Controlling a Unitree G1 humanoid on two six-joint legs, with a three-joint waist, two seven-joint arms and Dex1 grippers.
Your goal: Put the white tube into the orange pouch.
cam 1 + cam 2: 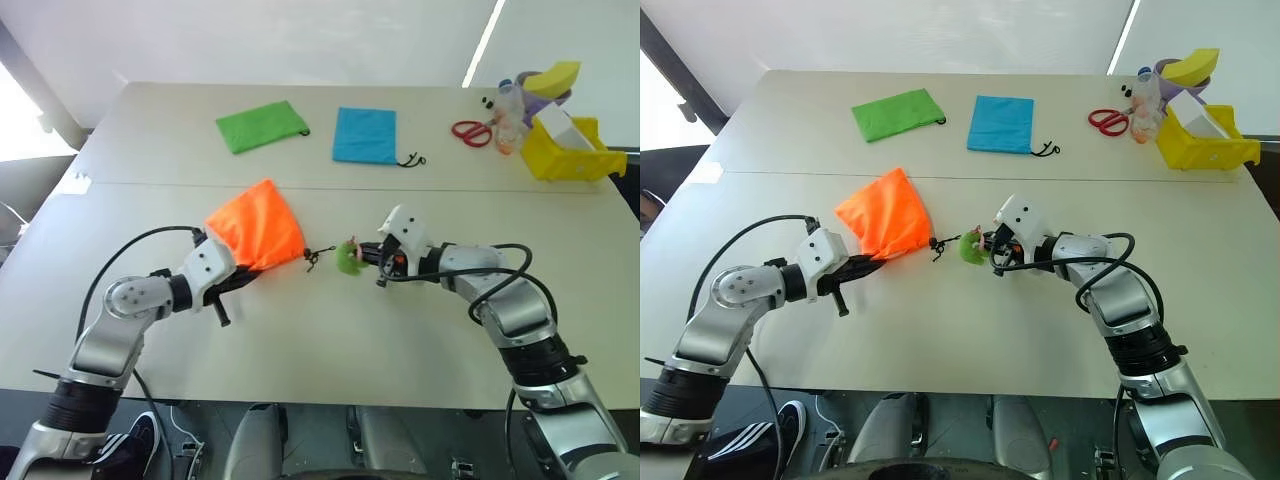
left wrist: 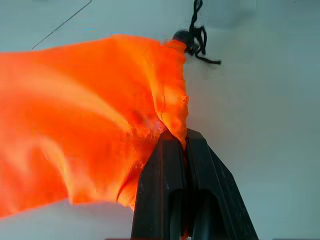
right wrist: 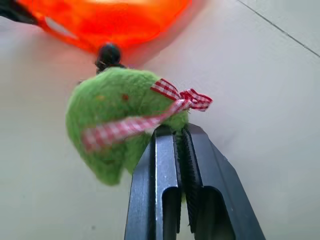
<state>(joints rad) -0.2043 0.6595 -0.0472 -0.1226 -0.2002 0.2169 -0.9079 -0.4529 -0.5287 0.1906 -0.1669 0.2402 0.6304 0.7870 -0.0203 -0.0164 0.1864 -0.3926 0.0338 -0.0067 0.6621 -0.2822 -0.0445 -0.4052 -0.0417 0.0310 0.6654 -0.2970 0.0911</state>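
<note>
While left pincer [image 2: 182, 145] pinches orange pouch [image 1: 256, 225] edge | right pincer [image 3: 175, 137] clamps green ring [image 3: 112, 122]

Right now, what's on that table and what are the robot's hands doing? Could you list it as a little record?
left hand: shut on the orange pouch, pinching its fabric edge
right hand: shut on a green plush ring with a red checked ribbon
pouch cord: dark, lying between the pouch and the ring
far side: green pouch, blue pouch, red scissors, yellow bin
</note>
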